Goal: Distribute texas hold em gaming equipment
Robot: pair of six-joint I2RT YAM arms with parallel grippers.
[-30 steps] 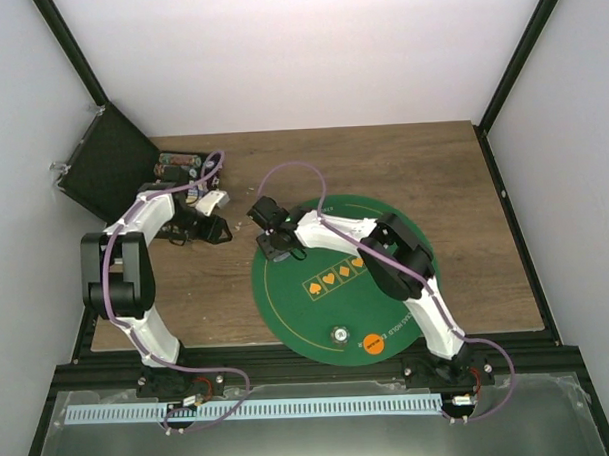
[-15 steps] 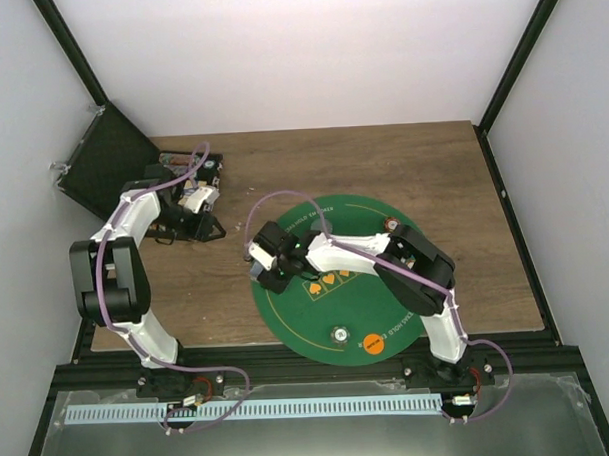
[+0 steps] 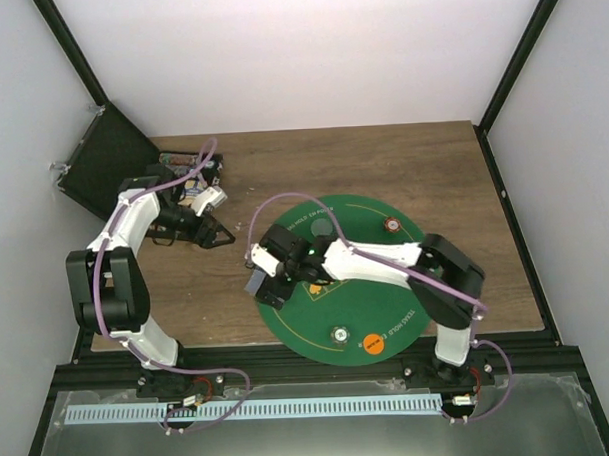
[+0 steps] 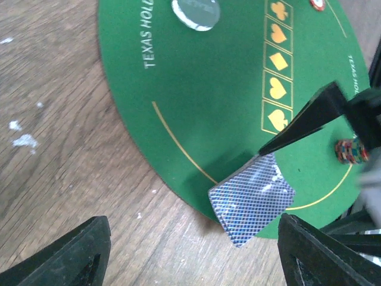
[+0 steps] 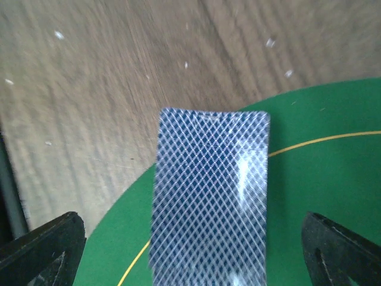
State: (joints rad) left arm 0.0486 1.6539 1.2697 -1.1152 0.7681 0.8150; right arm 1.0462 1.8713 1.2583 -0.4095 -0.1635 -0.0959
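A deck of playing cards (image 5: 208,202) with blue-grey crosshatched backs lies at the left rim of the round green mat (image 3: 372,301), one corner over the wood (image 4: 253,199). My right gripper (image 5: 193,253) hangs over it, open wide, both fingers well clear of the deck's sides. One right fingertip (image 4: 306,119) shows near the deck's far corner. Left of the mat, my left gripper (image 3: 218,235) is open over bare wood with nothing in it (image 4: 190,262). On the mat are an orange token (image 3: 373,340), pale clear tokens (image 3: 340,334) (image 4: 196,12), a red-and-white one (image 3: 391,225) and a chip stack (image 4: 350,150).
An open black case (image 3: 107,160) leans in the far left corner with a tray of chips (image 3: 187,172) beside it, just behind the left arm. Black frame posts bound the wooden table (image 3: 453,173) on both sides.
My right gripper moved toward the mat's near left rim with the deck and opened, letting it go. The left gripper also opened and rose a little.
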